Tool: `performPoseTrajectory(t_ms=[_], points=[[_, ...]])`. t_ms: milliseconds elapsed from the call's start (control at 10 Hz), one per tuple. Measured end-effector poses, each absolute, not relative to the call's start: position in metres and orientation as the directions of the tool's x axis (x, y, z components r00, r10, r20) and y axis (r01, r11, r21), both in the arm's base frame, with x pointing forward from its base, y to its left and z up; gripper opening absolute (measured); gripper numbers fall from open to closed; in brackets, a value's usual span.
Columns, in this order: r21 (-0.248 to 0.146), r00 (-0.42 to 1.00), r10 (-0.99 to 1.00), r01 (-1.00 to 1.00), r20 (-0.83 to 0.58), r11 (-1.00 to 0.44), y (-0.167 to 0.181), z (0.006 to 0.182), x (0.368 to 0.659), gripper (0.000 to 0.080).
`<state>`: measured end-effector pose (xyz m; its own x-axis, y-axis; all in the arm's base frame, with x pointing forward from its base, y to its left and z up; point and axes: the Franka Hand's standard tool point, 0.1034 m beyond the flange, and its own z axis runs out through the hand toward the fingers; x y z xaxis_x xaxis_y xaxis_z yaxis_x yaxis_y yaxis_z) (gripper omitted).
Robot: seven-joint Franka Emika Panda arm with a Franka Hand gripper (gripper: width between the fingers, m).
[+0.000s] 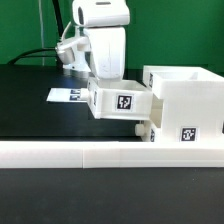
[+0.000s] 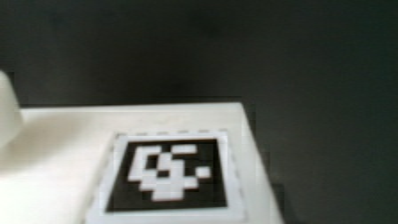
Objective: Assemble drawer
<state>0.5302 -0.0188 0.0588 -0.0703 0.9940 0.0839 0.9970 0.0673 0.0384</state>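
My gripper (image 1: pixel 108 84) reaches down from the white arm onto a small white drawer tray (image 1: pixel 121 101) with a square marker on its side. It holds the tray off the table, with the tray's end against the open side of the large white housing (image 1: pixel 186 92) at the exterior view's right. A second white part with a marker (image 1: pixel 186 133) sits low in front of the housing. In the wrist view the tray (image 2: pixel 107 125) and its marker (image 2: pixel 167 171) fill the near field. My fingertips are hidden.
The long low white rail (image 1: pixel 110 153) runs across the front. The marker board (image 1: pixel 70 95) lies flat on the black table behind the tray. A white edge (image 2: pixel 7 115) shows at the side of the wrist view. A green wall stands behind.
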Motion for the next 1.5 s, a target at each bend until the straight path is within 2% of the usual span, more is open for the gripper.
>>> performPoseTrajectory(t_ms=[100, 300, 500, 1300, 1500], points=[[-0.009, -0.069, 0.994, 0.997, 0.082, 0.070, -0.018, 0.059, 0.527, 0.0041], [-0.015, -0.034, 0.996, 0.999, 0.082, 0.036, -0.016, 0.061, 0.531, 0.0041], [-0.045, 0.023, 0.996, 0.999, 0.081, -0.019, -0.013, 0.062, 0.536, 0.0041], [-0.050, 0.006, 0.994, 0.999, 0.107, 0.000, -0.021, 0.056, 0.535, 0.0041], [-0.053, 0.014, 0.979, 0.999, 0.203, -0.004, -0.035, 0.051, 0.533, 0.0041]])
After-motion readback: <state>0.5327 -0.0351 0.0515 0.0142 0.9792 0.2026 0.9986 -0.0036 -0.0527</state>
